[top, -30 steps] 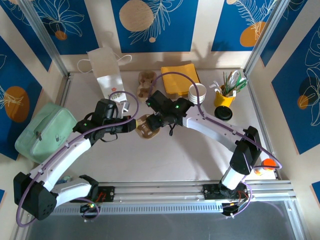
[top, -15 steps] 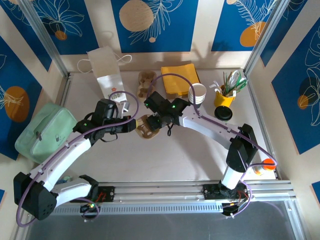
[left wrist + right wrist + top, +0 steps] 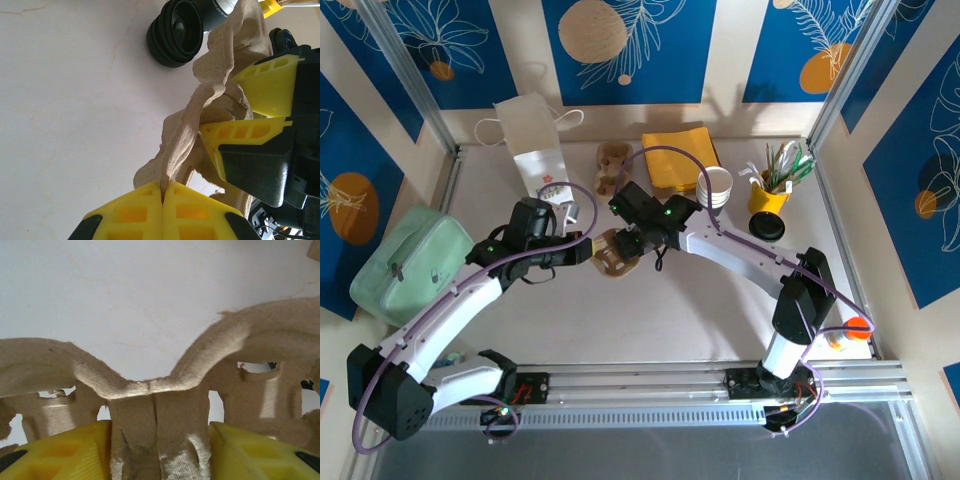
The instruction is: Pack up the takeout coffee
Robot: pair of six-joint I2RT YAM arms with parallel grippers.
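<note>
A brown pulp cup carrier point(image 3: 612, 256) is held up above the table's middle, between both grippers. My left gripper point(image 3: 588, 250) is shut on the carrier's thin edge point(image 3: 172, 150), its yellow fingertips point(image 3: 140, 200) pressed together on it. My right gripper point(image 3: 632, 244) reaches in from the other side. In the right wrist view its two yellow fingers point(image 3: 55, 450) press against both sides of the carrier's central post point(image 3: 150, 415). The same right fingers point(image 3: 265, 85) show in the left wrist view. The takeout coffee is hidden or out of view.
A white paper bag point(image 3: 535, 140) stands at the back left, a second carrier point(image 3: 612, 165) and yellow napkins point(image 3: 680, 155) behind. Stacked white cups point(image 3: 715, 185), a yellow utensil cup point(image 3: 772, 188) and black lids point(image 3: 767, 226) sit right. A green pouch point(image 3: 405, 260) lies far left.
My right gripper has shifted slightly left and its jaws have narrowed onto the carrier's post. The left arm and its grip have not moved.
</note>
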